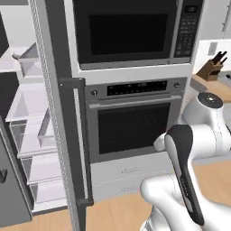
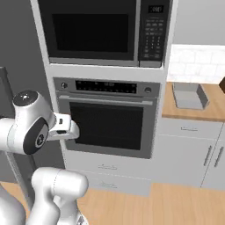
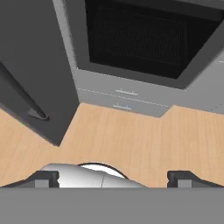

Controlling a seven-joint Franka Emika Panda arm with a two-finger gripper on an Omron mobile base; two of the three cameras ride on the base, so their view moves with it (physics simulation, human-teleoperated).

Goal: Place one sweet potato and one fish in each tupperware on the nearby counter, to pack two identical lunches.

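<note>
The gripper [image 3: 113, 178] hangs wide and empty over wood floor; one grey tupperware [image 2: 190, 96] sits on the counter [image 2: 211, 112] beside the wall oven [image 2: 107, 123].

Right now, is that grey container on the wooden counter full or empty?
Empty, as far as shows. The right base view looks into the tupperware on the counter: bare grey floor, no sweet potato or fish.

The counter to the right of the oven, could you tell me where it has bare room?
The counter is bare between the oven column and the grey tupperware, and along its front edge. The knife block crowds its far end.
</note>
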